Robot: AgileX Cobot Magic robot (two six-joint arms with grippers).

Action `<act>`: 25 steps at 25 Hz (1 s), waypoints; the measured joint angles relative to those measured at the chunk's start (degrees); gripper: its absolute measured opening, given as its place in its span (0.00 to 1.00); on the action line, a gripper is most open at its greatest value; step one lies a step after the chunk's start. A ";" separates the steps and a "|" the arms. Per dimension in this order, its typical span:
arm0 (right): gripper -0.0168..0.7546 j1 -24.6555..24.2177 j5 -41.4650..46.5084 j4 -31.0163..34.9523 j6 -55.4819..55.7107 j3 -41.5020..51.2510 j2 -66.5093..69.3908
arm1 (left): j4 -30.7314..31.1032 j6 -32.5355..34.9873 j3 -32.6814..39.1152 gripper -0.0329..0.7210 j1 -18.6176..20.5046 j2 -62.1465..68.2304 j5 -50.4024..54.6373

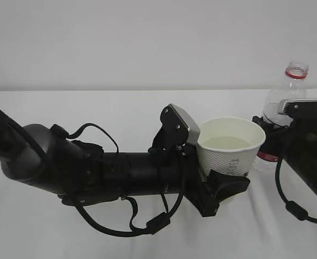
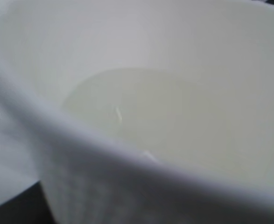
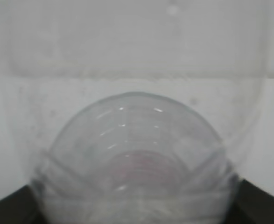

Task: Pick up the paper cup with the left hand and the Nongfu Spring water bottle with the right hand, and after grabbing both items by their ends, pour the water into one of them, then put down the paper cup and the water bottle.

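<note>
Both grippers are holding loads: left hand (image 1: 223, 186) gripping the water-filled paper cup (image 1: 229, 147), right hand (image 1: 288, 127) gripping the upright Nongfu Spring water bottle (image 1: 288, 97). Lowering level onto the tabletop (image 1: 93, 108) is advised.

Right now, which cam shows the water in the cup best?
Left wrist view: it looks straight into the paper cup, the water filling the frame. Exterior view shows only a thin pale surface below the rim. Right wrist view shows just the bottle.

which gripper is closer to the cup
Left. The left gripper grips the cup around its lower part, with water inside. The right gripper is off to the cup's right, closed around the bottle.
</note>
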 joint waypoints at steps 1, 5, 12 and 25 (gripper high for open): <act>0.66 0.00 0.00 0.00 0.00 -0.11 0.24 | 0.00 0.00 0.00 0.70 0.00 0.00 0.00; 0.66 0.00 -0.37 -0.04 0.00 -0.22 0.63 | 0.00 0.00 0.00 0.70 0.00 0.00 0.00; 0.71 0.00 -0.50 -0.27 0.00 -0.22 0.76 | 0.00 0.00 0.00 0.70 0.00 0.00 0.00; 0.86 0.00 -1.14 -0.87 0.00 -0.22 0.76 | 0.00 0.00 0.00 0.70 0.00 0.00 0.00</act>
